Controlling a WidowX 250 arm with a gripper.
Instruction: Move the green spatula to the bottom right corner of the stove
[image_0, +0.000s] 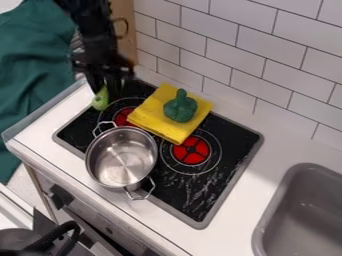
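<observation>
The pincer (109, 91) hangs down beyond the steel pot (120, 155), above it in the view and slightly to the left; whether it stands wide or narrow cannot be told. The green spatula (100, 101) lies directly at the pincer's lower end, on its left side in the view, farther from the pot's rim than the red disc (124, 116); whether it is gripped or merely touched is unclear. Its visible part is short, rounded and light green.

The pot, the landmark, is round, shiny and open, with two looped wire handles, and is set on the glossy black stove (234, 137), whose border is grey. Just beside the pot, to the upper right, lies a flat yellow cloth (157, 117) with straight edges, bearing a dark green, bumpy toy broccoli (180, 107). Right of the pot is a red burner (192, 151) divided by dark spokes. The smooth white bench (240, 215) surrounds the stove; farther right of the pot is a grey, round-cornered sink (264, 220).
</observation>
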